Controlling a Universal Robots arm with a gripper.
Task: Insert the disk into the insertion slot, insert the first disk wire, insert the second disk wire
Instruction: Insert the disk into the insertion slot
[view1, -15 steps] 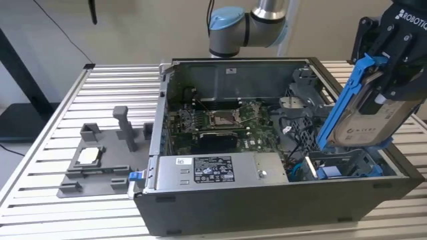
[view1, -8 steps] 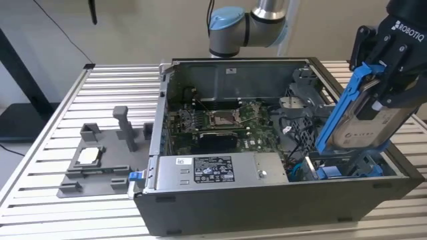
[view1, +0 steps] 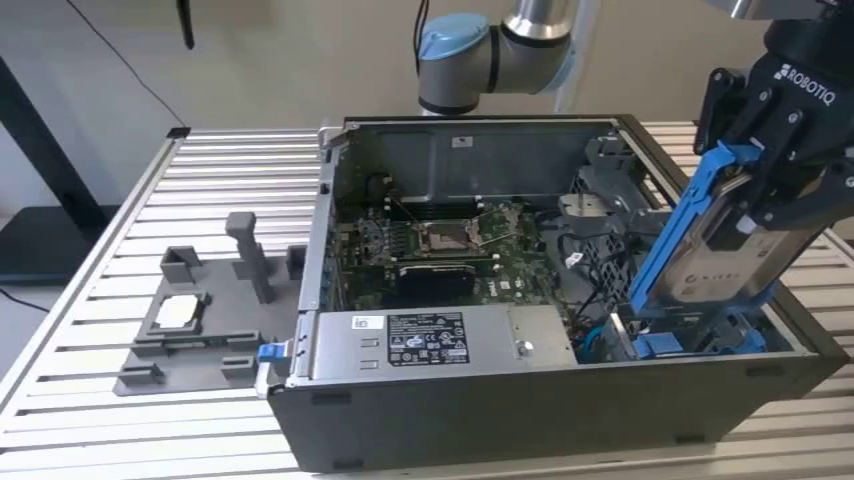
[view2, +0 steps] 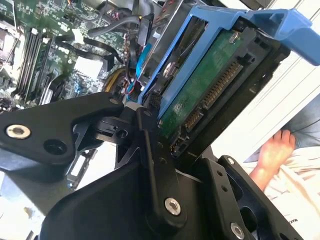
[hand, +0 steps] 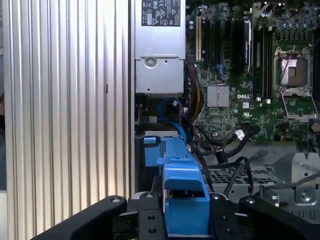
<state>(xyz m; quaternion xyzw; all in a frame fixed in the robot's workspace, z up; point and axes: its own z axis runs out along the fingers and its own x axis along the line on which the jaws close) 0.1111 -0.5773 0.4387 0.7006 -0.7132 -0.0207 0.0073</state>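
Observation:
My gripper is shut on the disk, a silver-grey drive in a bright blue carrier frame. It hangs steeply tilted over the open dark computer case, at the exterior view's right. Its lower end reaches down to the insertion slot, a grey bay with blue tabs in the case's front corner. In the second wrist view the disk's green board and connector face the camera. In the first wrist view the black fingers clamp the blue carrier above the slot. Blue and black cables lie loose beside the slot.
A silver power-supply box fills the case's front beside the slot, and the motherboard lies behind it. On the slatted table a grey fixture holds a small part. A person's hand appears beyond the table edge.

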